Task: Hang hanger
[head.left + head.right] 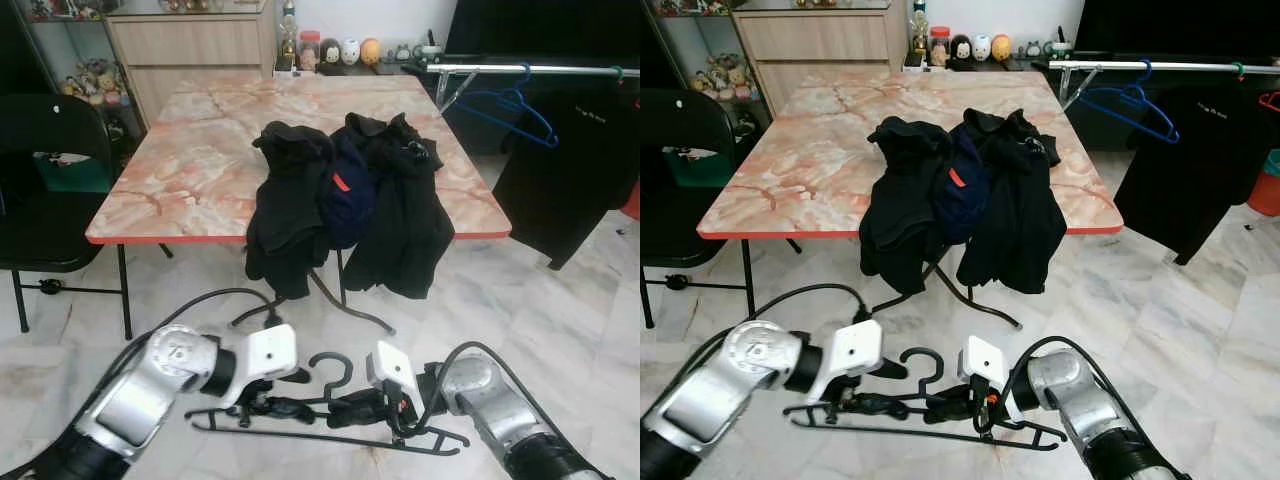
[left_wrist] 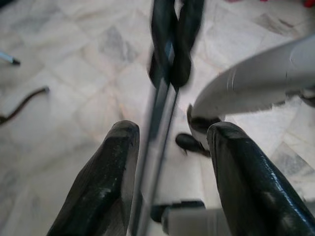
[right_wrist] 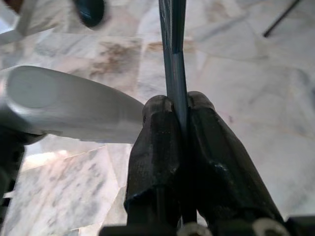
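Black hanger held low over marble floor, lying flat btwn both arms. Right gripper pinched tight on its bar; left gripper spread wide, bar btwn fingers, gripping nothing. Best kept in right's clamp, hook turned upward, then carried to rail beside blue hanger.

Black hanger, level, low over floor

Arms: silver, rounded metal shells.
Wrists: white boxy housings, black joints.
Cables: black, looping from each forearm.
Fingers: long, glossy black.
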Robot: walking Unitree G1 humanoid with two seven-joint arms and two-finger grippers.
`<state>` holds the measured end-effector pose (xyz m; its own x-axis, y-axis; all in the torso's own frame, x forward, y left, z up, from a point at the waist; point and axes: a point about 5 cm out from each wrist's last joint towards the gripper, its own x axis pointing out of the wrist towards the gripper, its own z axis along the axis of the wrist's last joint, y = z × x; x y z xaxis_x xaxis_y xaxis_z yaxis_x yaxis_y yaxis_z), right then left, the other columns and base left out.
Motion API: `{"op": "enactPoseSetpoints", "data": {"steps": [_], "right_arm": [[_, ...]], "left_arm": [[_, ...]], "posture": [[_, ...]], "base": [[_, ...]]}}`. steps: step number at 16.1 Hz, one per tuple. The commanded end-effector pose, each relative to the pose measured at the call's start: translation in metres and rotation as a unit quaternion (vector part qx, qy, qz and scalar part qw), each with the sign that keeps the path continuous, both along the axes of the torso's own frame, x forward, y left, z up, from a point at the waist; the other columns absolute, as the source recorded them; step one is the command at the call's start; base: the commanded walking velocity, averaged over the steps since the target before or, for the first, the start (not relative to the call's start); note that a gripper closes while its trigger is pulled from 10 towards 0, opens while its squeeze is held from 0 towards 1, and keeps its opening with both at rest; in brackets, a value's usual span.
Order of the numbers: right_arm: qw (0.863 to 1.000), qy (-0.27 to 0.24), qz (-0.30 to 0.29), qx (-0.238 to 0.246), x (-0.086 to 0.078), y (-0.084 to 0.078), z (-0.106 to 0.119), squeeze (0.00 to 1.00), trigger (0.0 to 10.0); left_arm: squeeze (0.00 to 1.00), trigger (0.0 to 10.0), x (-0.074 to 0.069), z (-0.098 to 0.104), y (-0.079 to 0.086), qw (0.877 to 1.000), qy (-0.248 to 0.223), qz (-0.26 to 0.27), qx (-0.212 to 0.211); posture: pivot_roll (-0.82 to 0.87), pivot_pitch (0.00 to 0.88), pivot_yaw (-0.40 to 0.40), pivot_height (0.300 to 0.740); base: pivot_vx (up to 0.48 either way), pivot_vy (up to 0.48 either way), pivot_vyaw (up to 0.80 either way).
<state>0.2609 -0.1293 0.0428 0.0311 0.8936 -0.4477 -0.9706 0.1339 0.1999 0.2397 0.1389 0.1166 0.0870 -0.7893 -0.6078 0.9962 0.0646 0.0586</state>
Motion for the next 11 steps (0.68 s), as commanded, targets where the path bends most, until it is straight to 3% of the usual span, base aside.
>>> {"op": "enactPoseSetpoints", "data": {"steps": [1, 3, 4, 9, 11], "right_arm": [[1.0, -0.015, -0.015, -0.005, 0.006, -0.005, 0.003, 0.0, 0.0], [1.0, -0.012, -0.028, -0.003, 0.006, -0.007, 0.002, 0.0, 0.0], [0.999, -0.015, -0.033, -0.005, 0.007, -0.008, 0.001, 0.0, 0.0], [0.995, -0.022, -0.099, 0.005, 0.01, -0.018, -0.003, 0.0, 0.0], [0.987, -0.023, -0.155, 0.015, 0.011, -0.027, -0.009, 0.0, 0.0]], "left_arm": [[1.0, 10.0, 0.001, 0.008, 0.01, 1.0, -0.009, 0.013, 0.002], [1.0, 10.0, 0.005, 0.007, 0.023, 0.998, -0.022, 0.048, 0.015], [0.0, 10.0, 0.008, 0.005, 0.03, 0.997, -0.029, 0.069, 0.02], [0.0, 10.0, 0.015, -0.009, 0.071, 0.98, -0.043, 0.19, 0.041], [0.0, 10.0, 0.016, -0.019, 0.092, 0.96, -0.046, 0.271, 0.045]], "posture": [[0.1, 0.0, -0.024, 0.719], [0.11, 0.0, -0.025, 0.719], [0.11, 0.0, -0.025, 0.719], [0.11, 0.0, -0.025, 0.719], [0.11, 0.0, -0.024, 0.719]], "base": [[0.0, 0.0, 0.0], [0.0, 0.0, 0.0], [0.0, 0.0, 0.0], [0.0, 0.0, 0.0], [0.0, 0.0, 0.0]]}}
